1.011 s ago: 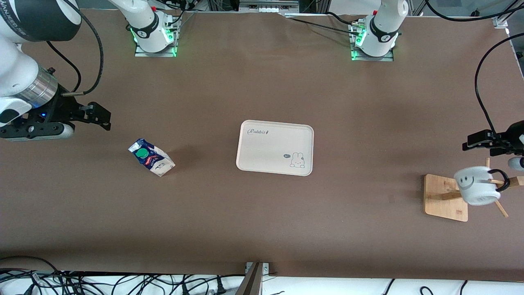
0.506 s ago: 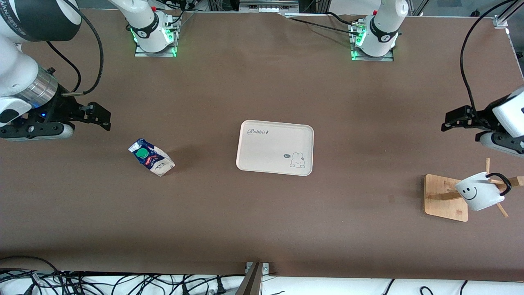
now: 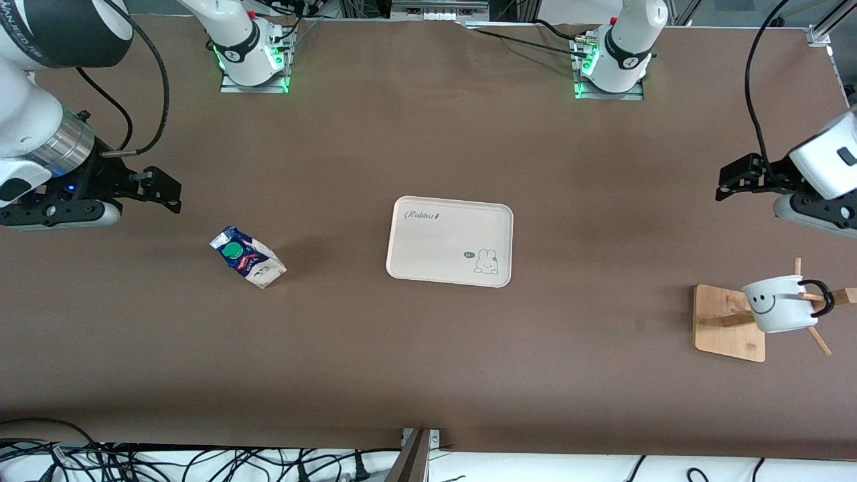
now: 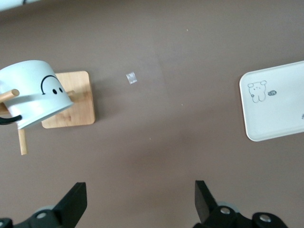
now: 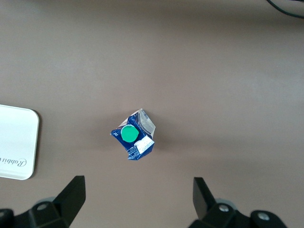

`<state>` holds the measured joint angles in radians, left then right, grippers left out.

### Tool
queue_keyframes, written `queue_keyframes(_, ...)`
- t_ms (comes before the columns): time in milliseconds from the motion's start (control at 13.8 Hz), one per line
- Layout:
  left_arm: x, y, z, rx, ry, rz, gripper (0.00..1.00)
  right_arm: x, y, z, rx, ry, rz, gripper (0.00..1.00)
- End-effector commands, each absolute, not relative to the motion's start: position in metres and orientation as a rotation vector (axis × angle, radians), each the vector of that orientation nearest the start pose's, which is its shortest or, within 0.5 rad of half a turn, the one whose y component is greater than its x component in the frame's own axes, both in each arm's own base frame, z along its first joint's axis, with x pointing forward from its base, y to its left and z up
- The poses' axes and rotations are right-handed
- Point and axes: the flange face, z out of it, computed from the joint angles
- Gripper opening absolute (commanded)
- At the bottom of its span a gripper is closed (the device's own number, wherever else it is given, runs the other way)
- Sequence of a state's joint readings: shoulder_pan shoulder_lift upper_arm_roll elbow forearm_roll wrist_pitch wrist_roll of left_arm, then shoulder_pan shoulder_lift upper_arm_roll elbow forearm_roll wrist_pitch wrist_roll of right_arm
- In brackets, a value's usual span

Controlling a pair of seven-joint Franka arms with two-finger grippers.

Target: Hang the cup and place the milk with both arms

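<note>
The white cup [image 3: 778, 304] with a smiley face hangs by its black handle on a peg of the wooden rack [image 3: 728, 323] at the left arm's end; it also shows in the left wrist view [image 4: 34, 99]. My left gripper [image 3: 730, 179] is open and empty, up over the bare table, apart from the cup. The milk carton [image 3: 248, 258] stands on the table toward the right arm's end, green cap up [image 5: 135, 135]. My right gripper [image 3: 164, 191] is open and empty, over the table beside the carton.
A cream tray [image 3: 450, 241] with a rabbit drawing lies at the table's middle, between carton and rack. Its edge shows in both wrist views [image 4: 275, 107] [image 5: 16, 142]. Cables lie along the table's near edge.
My left gripper has drawn up and away from the rack, leaving the cup hanging on the peg, where it swung and settled. The right arm has not moved.
</note>
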<state>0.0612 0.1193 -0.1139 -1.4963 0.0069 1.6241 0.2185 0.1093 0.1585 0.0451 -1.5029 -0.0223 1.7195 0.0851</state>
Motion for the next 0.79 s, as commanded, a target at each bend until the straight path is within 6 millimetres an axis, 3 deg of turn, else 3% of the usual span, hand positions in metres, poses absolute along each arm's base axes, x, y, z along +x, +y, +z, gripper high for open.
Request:
queue_keyframes(0,0.539,-0.023,0.589,-3.074,0.377,-0.102,1.00,0.606,0.090,0.582,-3.158,-0.093,-0.107,1.00)
queue_keyframes(72,0.538,-0.035,0.591,-3.076,0.352,-0.113,1.00,0.606,0.090,0.582,-3.158,-0.093,-0.107,1.00)
queue_keyframes(217,0.539,-0.017,0.589,-3.101,0.266,-0.110,1.00,0.606,0.090,0.582,-3.158,-0.093,-0.107,1.00)
queue_keyframes(433,0.540,-0.019,0.587,-3.094,0.325,-0.088,1.00,0.606,0.092,0.582,-3.158,-0.085,-0.107,1.00)
queue_keyframes(722,0.558,-0.017,0.590,-3.102,0.312,-0.022,1.00,0.606,0.095,0.581,-3.168,-0.099,-0.130,1.00)
